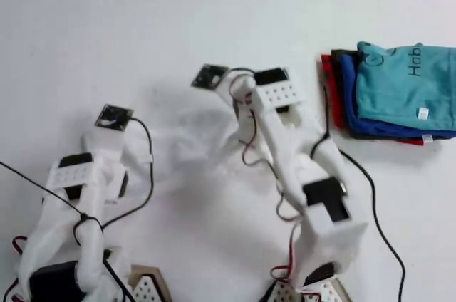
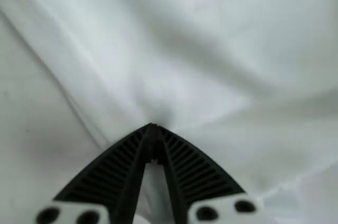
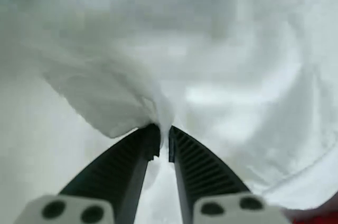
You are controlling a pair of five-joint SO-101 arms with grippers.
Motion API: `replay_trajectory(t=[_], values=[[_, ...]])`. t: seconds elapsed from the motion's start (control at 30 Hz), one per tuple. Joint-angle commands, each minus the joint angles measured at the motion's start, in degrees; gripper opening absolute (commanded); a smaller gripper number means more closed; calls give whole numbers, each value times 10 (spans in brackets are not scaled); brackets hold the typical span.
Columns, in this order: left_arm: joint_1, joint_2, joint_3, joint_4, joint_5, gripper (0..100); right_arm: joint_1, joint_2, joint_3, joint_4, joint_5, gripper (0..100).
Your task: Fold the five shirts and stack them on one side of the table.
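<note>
A white shirt (image 1: pixel 192 138) lies spread on the white table, hard to tell from it, between the two arms. My left gripper (image 2: pixel 153 131) is shut on a pinch of the white shirt (image 2: pixel 174 76), its fingertips meeting in the cloth. My right gripper (image 3: pixel 160 137) is shut on a bunched fold of the white shirt (image 3: pixel 121 102). In the high view the left arm (image 1: pixel 92 167) stands at the shirt's left side and the right arm (image 1: pixel 278 124) at its right. A stack of folded shirts (image 1: pixel 399 92), teal on blue on red, sits at the right edge.
Cables (image 1: pixel 146 174) trail from both arms over the table (image 1: pixel 107 38). The stack's red edge (image 3: pixel 317 214) shows in a corner of the right wrist view. Open table lies at the far side and far left.
</note>
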State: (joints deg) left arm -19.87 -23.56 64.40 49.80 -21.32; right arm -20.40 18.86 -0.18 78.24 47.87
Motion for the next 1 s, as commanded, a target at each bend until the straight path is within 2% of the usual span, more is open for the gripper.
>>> replay_trajectory(t=[0.0,0.07,0.2,0.27,0.47,0.57,0.7,0.83,0.97], values=[[-7,-5,2,-16,-3,27,4,56,-104,29,1,18],[-7,-7,5,-16,-3,27,7,85,-151,51,0,33],[-7,-8,6,-16,-3,27,29,128,-222,80,-1,169],[-7,-8,6,-16,-3,27,44,138,-244,80,-2,194],[-7,-8,6,-16,-3,27,58,121,-287,150,-57,111],[-7,-8,6,-16,-3,27,42,85,-286,196,-63,9],[-7,-8,6,-16,-3,27,15,25,-251,222,-69,19],[-7,-8,6,-16,-3,27,-29,-30,-154,216,-67,20],[-7,-8,6,-16,-3,27,-80,-41,-44,129,-71,20]])
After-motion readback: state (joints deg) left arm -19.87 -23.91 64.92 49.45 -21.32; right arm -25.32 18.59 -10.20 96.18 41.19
